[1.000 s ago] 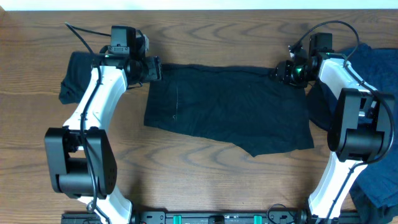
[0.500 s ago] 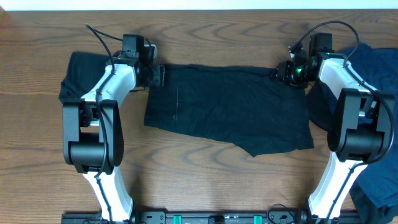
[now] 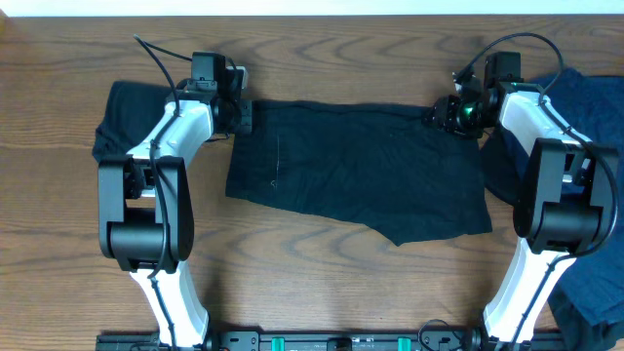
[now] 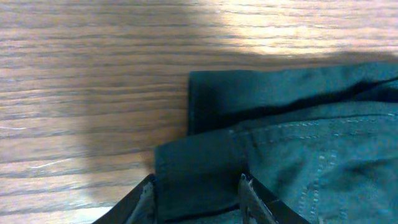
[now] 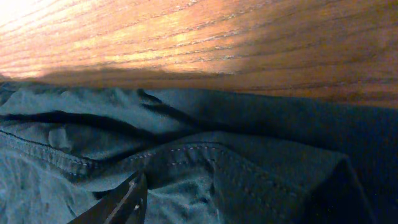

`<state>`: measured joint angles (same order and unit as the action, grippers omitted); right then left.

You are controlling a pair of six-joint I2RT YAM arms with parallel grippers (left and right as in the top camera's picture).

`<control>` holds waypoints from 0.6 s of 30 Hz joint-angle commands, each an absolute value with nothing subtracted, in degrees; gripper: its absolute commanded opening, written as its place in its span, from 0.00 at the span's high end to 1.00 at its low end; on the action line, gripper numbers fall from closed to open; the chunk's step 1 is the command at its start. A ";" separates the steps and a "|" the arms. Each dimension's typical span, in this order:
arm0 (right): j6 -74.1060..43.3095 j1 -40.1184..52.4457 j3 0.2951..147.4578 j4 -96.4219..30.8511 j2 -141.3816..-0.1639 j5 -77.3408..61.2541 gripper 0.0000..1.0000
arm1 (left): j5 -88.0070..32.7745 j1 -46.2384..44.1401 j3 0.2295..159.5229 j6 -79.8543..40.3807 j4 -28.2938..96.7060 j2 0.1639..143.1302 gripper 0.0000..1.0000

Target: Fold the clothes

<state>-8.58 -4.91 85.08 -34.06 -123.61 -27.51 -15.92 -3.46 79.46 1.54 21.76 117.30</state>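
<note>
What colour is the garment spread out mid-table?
The flat cloth garment is black, seen best in overhead view.

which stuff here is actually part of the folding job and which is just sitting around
Part of the job: black cloth shorts spread flat mid-table; left gripper and right gripper at their top corners.
Just there: bunched black garment at far left; dark navy cloth heap at right; brown wooden table; black mount rail at the near edge.
</note>
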 commanded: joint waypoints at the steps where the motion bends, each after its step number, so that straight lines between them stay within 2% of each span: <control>1: -8.49 -4.47 84.93 -34.54 -124.16 -25.67 0.49 | -20.45 -3.18 79.61 1.89 21.96 117.56 0.57; 3: -8.49 -4.47 84.93 -34.70 -124.16 -25.67 0.49 | -20.38 -3.16 79.61 1.91 22.37 117.56 0.58; 6: -8.01 -4.49 84.93 -34.72 -124.16 -25.61 0.50 | -20.36 -3.16 79.61 1.91 22.85 117.54 0.66; 12: -7.55 -4.51 84.93 -34.50 -124.16 -25.45 0.54 | -20.36 -3.16 79.61 1.89 23.03 117.43 0.89; 14: -7.42 -4.56 84.93 -34.46 -124.16 -25.47 0.62 | -20.36 -3.16 79.61 1.89 23.03 117.21 0.91; 18: -7.40 -4.64 84.93 -34.09 -124.16 -25.50 0.93 | -20.36 -3.16 79.61 1.89 23.00 116.53 0.94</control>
